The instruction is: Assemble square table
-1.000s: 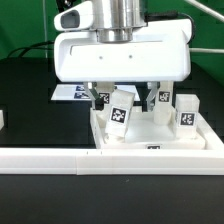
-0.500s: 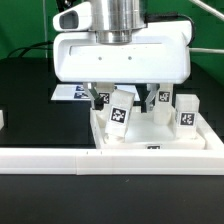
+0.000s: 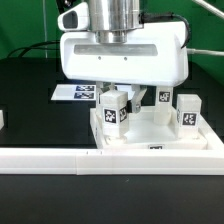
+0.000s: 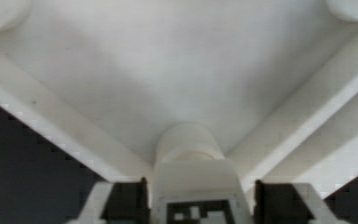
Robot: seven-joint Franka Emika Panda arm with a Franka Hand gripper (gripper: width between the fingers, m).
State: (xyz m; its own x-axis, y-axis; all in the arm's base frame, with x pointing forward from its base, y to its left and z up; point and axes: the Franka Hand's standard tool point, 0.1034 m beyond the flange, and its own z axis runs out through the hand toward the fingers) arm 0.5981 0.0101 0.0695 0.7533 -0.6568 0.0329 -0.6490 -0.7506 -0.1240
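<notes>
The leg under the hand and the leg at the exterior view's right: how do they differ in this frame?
The leg under the hand stands between the hand's fingers, which close in on it; the right-hand leg stands free, nothing touching it. The first sits toward the tabletop's left corner in the exterior view, the second near its right edge. The first's top shows just below the hand; the second's is in plain sight. Both are small upright white blocks with black-white tags.

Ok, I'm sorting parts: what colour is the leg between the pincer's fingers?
White, with a black-and-white tag on its face; the leg shows best in the exterior view.
</notes>
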